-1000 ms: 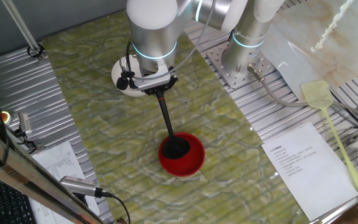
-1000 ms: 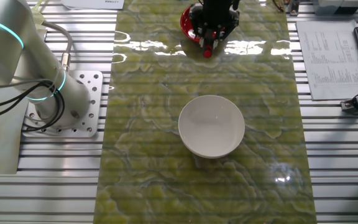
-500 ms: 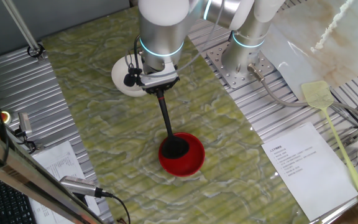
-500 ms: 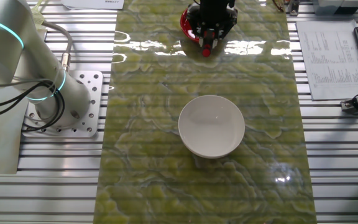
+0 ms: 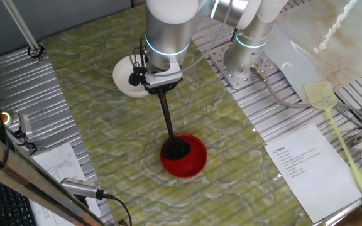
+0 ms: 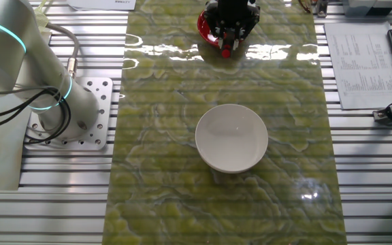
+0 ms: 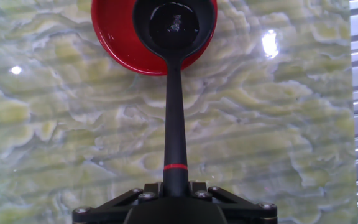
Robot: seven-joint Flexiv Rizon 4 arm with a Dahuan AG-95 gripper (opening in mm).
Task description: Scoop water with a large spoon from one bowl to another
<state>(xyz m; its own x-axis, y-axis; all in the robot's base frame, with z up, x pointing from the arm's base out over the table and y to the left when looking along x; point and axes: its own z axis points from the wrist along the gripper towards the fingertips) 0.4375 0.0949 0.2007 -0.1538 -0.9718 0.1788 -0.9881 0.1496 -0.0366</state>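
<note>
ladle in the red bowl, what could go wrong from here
1. The ladle scoop sits over the red bowl with a sheen of water inside; a tilt or jerk on the way could spill it onto the green mat.
2. The white bowl stands well apart from the red one, so the carry is long.
3. The gripper holds the thin handle at its far end, so the scoop may swing or twist.

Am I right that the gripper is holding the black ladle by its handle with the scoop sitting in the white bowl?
Not quite: the scoop sits in the red bowl, as the hand view shows. The gripper does hold the black ladle by its handle. The white bowl stands apart with no ladle in it, which the other fixed view shows.
</note>
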